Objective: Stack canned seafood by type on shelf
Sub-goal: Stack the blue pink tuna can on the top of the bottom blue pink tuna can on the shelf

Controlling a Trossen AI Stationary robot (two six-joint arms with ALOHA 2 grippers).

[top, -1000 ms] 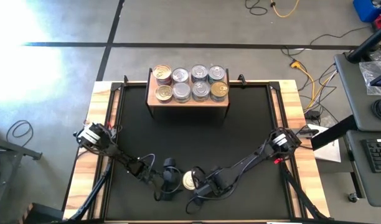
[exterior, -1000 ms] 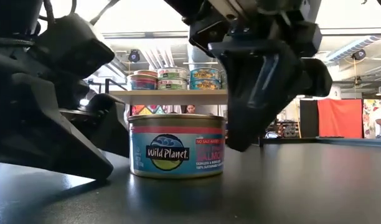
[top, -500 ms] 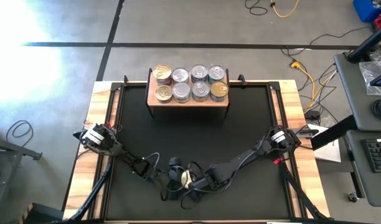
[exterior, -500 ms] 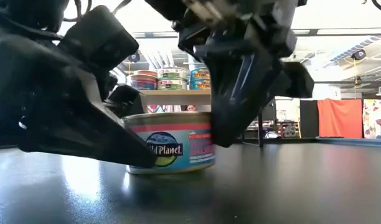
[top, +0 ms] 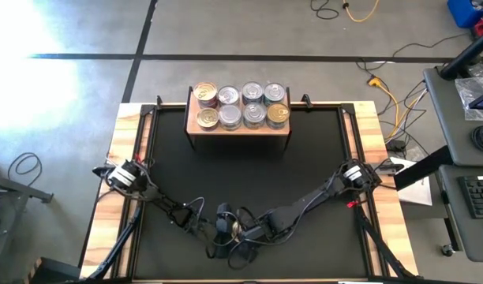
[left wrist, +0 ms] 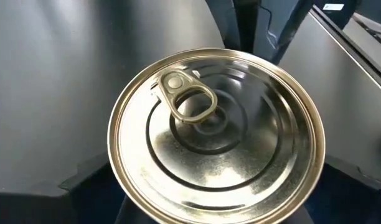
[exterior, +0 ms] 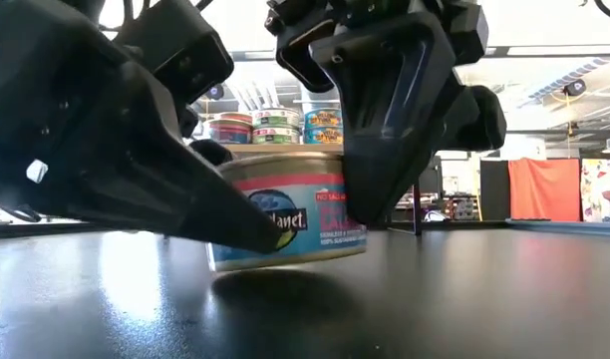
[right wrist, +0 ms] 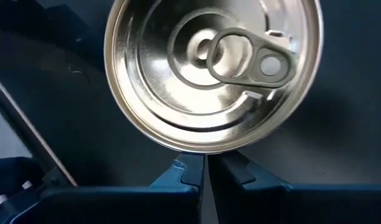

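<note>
One tin of canned seafood (top: 238, 228), with a silver pull-tab lid and a blue-and-pink label, sits near the table's near edge between both grippers. My left gripper (top: 224, 225) is on its left with the tin between its fingers. My right gripper (top: 254, 230) is on its right, fingers shut, tips at the tin's wall. In the low view the tin (exterior: 295, 214) is slightly tilted, with a shadow under it. The shelf (top: 238, 131) stands at the far edge, and several tins (top: 241, 105) with silver and gold lids rest on its board. My left gripper holds the tin by its side wall, one finger (left wrist: 84, 180) and the other (left wrist: 355, 174) on opposite sides, coming down at a slant from the table's left. The tin (left wrist: 215, 137) stays lid-up, its base just off the table. My right gripper touches the tin's wall just below the lid rim (right wrist: 200, 148) with the tips of its shut fingers (right wrist: 187, 171). It comes from the table's right, slanting down.
The black mat (top: 241, 173) lies bare between the shelf and the grippers. Wooden planks (top: 123, 158) border the table left and right. Cables of both arms loop near the near edge (top: 194, 205). Equipment and a person show far off in the room.
Both grippers have closed in on the tin, the left moving toward the table's right and the right toward its left. The tin has shifted slightly toward the near-left, risen a little off the table and tipped slightly.
</note>
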